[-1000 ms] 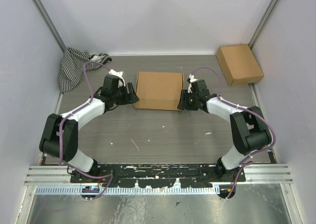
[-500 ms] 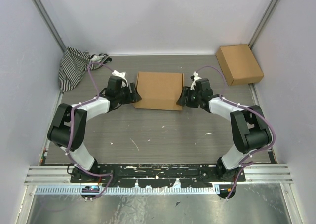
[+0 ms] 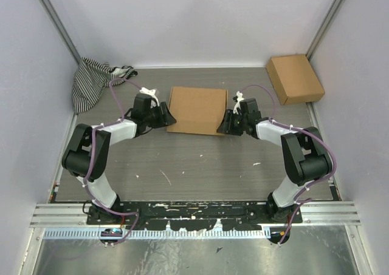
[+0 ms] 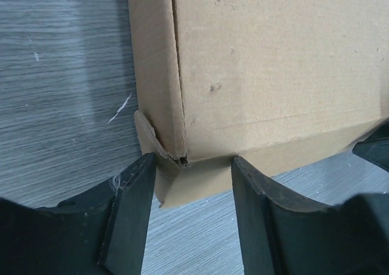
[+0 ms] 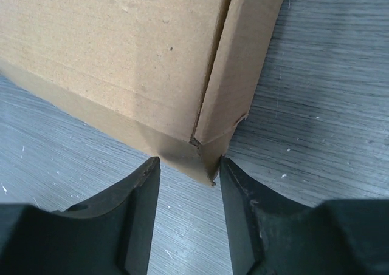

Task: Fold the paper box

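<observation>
**Two tools flank one paper box**

Count: two tools, two cardboard boxes, one striped cloth.

The paper box (image 3: 196, 110) lies flat on the counter (image 3: 200, 159) with its lid down, directly between the tools. The left tool (image 3: 165, 114) is at its near left corner and the right tool (image 3: 222, 124) at its near right corner.

In each wrist view the fingers (image 4: 130, 214) stand apart and clamp nothing, with the box corner just ahead of the gap. By the left tool a small tab (image 4: 146, 135) sticks out from that corner.

The other box (image 3: 295, 79) sits well beyond the right tool, off to its right. The cloth (image 3: 91, 81) is heaped beyond the left tool, off to its left.

The counter is grey wood-grain flecked with white marks. Pale walls (image 3: 200, 20) close three sides, and a metal rail (image 3: 194, 211) runs behind the tools.
</observation>
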Controlling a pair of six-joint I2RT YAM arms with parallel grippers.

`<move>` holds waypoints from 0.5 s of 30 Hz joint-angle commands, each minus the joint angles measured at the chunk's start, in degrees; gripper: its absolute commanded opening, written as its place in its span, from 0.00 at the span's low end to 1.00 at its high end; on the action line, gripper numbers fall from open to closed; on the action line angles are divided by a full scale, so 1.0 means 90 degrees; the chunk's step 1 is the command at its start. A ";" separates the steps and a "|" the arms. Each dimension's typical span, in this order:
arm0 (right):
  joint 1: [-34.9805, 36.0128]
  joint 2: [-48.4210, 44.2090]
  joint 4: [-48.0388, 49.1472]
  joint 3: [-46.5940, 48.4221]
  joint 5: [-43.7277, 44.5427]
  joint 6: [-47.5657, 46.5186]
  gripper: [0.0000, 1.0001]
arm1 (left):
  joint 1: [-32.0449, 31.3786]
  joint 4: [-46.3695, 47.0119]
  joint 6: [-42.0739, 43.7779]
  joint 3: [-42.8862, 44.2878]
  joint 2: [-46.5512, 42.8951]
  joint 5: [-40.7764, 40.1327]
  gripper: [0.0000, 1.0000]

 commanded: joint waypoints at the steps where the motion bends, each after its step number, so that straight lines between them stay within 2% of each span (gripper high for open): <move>1: 0.0018 -0.0038 -0.0051 0.0256 -0.0209 0.0169 0.47 | 0.0004 -0.0119 -0.0062 0.0267 0.0169 0.0276 0.57; 8: -0.0074 -0.0104 -0.1508 0.0945 -0.0034 0.0212 0.41 | 0.0004 -0.1615 0.0089 0.0765 -0.0059 0.0414 0.55; 15: -0.0224 -0.0235 -0.2105 0.1340 -0.0292 0.0068 0.36 | 0.0001 -0.2545 0.0145 0.1121 -0.0286 0.0749 0.52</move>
